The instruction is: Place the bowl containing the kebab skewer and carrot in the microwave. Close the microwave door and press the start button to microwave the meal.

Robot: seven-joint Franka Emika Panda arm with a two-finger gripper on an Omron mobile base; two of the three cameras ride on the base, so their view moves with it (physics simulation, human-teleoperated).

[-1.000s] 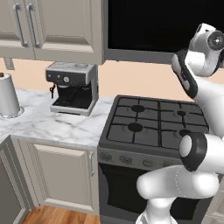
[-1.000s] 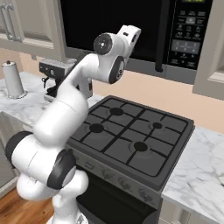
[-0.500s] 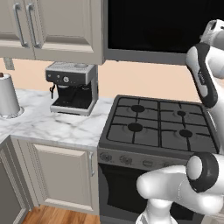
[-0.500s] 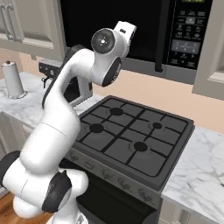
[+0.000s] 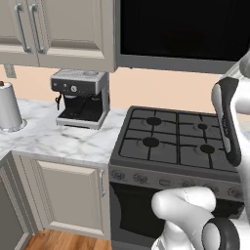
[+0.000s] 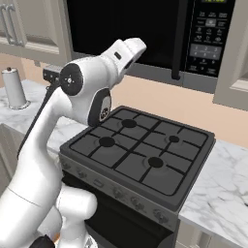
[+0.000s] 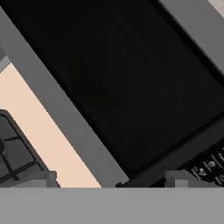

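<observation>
The microwave (image 6: 145, 34) hangs above the stove, its black glass door (image 5: 185, 27) flat against the front, and its button panel (image 6: 209, 36) is to the right of the vertical handle (image 6: 177, 43). My gripper (image 6: 137, 46) is raised in front of the lower left part of the door, well back from the glass. In the hand view the door (image 7: 118, 78) looms large, the panel (image 7: 208, 164) lies at lower right, and the gripper (image 7: 111, 181) is open with its fingertips (image 7: 177, 178) far apart and nothing between them. The bowl, kebab skewer and carrot are out of view.
A black gas stove (image 5: 173, 141) stands right below the microwave. A coffee machine (image 5: 80, 97) and a paper towel roll (image 5: 9, 105) sit on the marble counter (image 5: 58, 139) to the left. Grey cabinets (image 5: 58, 29) flank the microwave.
The arm has folded differently: its elbow swung down and to the right while the hand drew back and down from the microwave door. The door and stove have not moved.
</observation>
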